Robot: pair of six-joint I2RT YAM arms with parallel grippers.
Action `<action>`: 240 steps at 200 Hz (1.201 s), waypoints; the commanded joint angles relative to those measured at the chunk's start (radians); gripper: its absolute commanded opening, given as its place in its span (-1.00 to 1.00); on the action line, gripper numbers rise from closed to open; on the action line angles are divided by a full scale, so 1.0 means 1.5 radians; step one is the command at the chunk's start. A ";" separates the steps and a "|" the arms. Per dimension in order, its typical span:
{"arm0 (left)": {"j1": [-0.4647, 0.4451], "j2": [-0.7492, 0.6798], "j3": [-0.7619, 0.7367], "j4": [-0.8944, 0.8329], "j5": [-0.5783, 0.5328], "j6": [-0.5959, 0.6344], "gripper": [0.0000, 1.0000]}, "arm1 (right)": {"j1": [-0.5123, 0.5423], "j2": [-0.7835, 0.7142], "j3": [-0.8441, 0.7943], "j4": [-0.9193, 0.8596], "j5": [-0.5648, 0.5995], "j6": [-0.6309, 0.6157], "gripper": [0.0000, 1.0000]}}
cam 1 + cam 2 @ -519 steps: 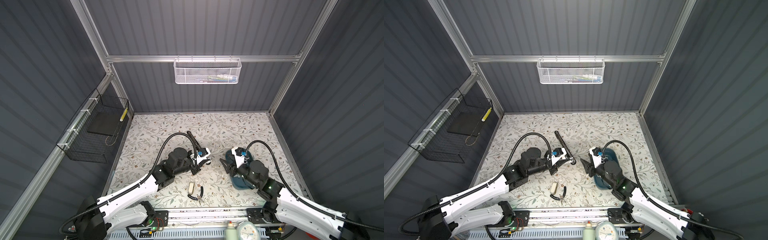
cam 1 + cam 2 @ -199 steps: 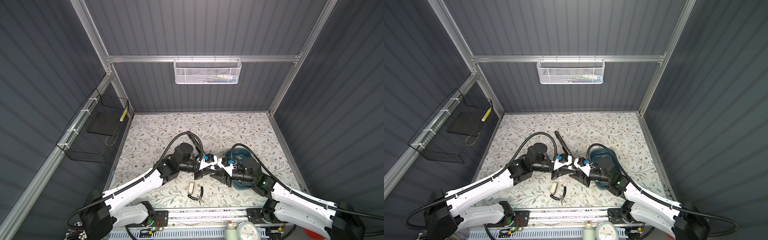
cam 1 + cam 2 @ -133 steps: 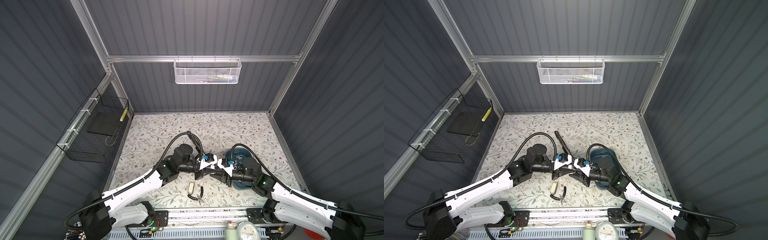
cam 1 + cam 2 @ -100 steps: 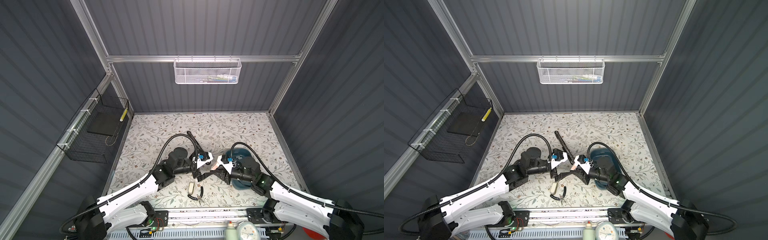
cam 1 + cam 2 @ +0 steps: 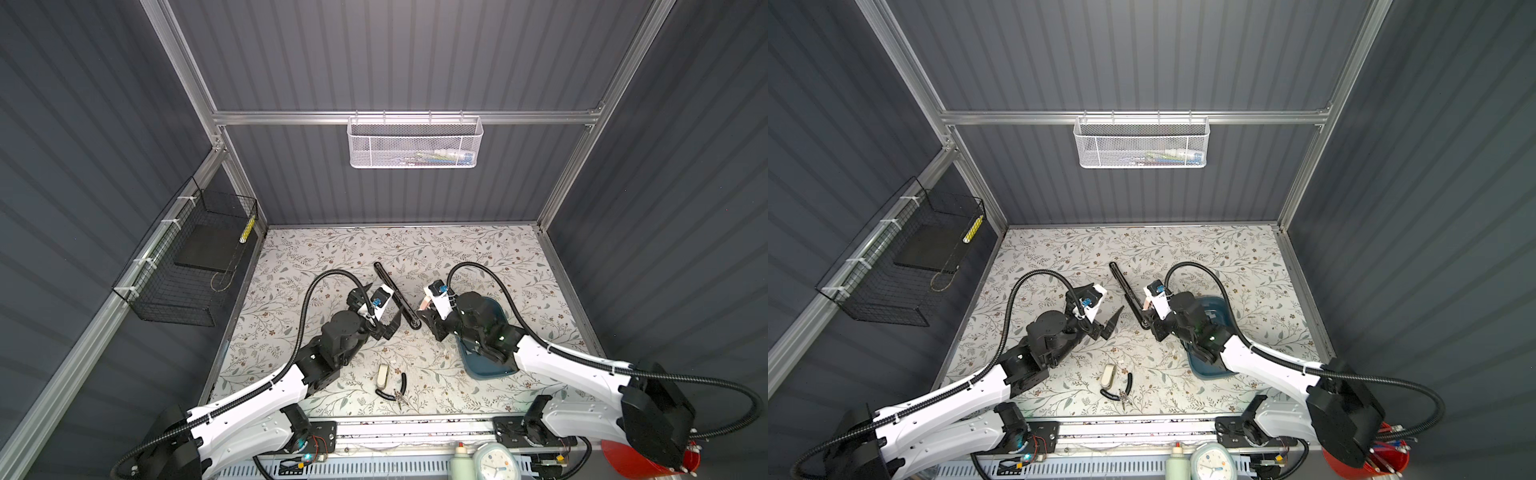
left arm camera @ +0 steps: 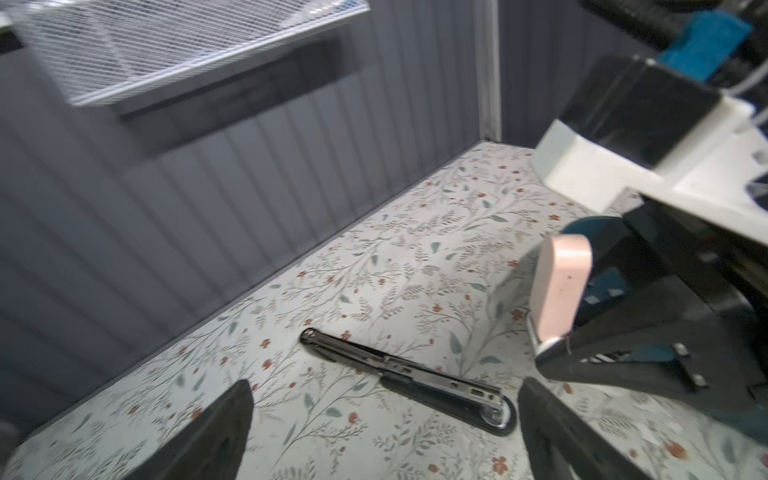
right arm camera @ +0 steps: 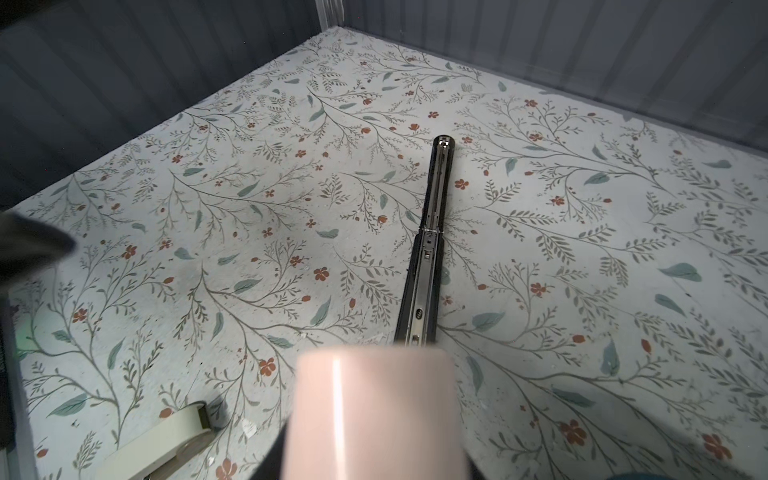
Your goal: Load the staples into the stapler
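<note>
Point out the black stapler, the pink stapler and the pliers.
black stapler [image 7: 428,257]: right wrist view, on its metal channel.
pink stapler [image 6: 561,286]: left wrist view, on its pink top face.
pliers [image 5: 398,393]: in a top view, at the pivot.

Soft even light, faint shadows, wide-angle bowed edges, wrist views blurred nearby

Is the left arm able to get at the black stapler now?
Probably yes: the left gripper is open and empty, close beside the black stapler, with only bare table between them.
</note>
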 commanded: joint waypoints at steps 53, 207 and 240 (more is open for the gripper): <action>0.003 -0.095 -0.104 0.181 -0.250 -0.015 0.98 | 0.065 0.237 0.218 -0.173 0.072 0.030 -0.82; 0.002 -0.101 -0.091 0.152 -0.225 -0.017 0.99 | 0.069 0.478 0.415 -0.283 0.114 0.064 -0.70; 0.003 -0.108 -0.093 0.151 -0.224 -0.017 0.99 | 0.063 0.491 0.423 -0.302 0.149 0.075 -0.69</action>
